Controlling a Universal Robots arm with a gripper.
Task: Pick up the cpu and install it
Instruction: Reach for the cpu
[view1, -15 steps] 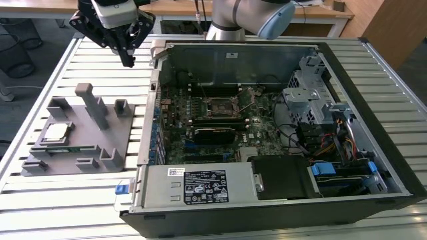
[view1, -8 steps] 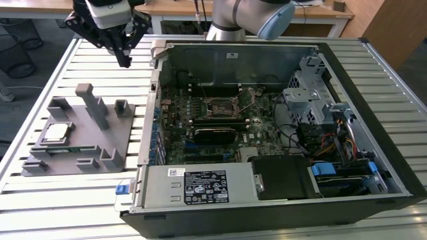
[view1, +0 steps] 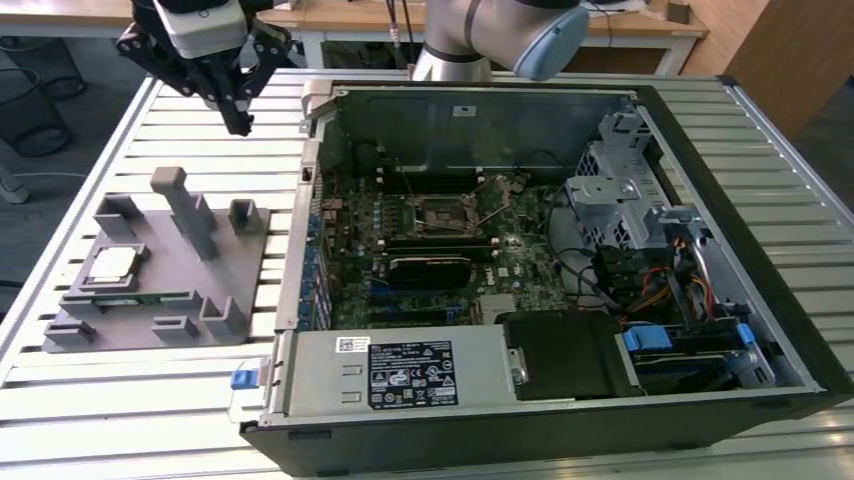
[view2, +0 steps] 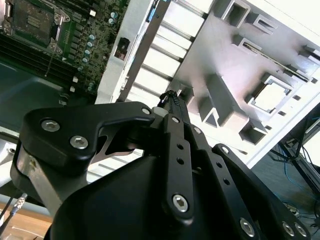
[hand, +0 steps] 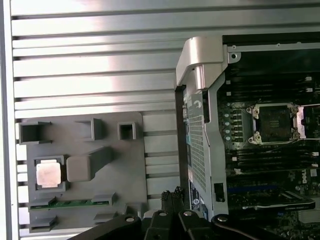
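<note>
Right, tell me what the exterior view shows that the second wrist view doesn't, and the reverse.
Exterior view, not the second wrist view: the power supply, the drive cage and the arm's blue-capped joint. Second wrist view, not the exterior: loose blue cables. Shared: the cpu lying in its tray, the socket, and the fingers, clear of the tray.

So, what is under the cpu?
The cpu lies sunk in the grey holder, which rests on the slatted table. The holder's surface directly beneath it is covered by the chip.
</note>
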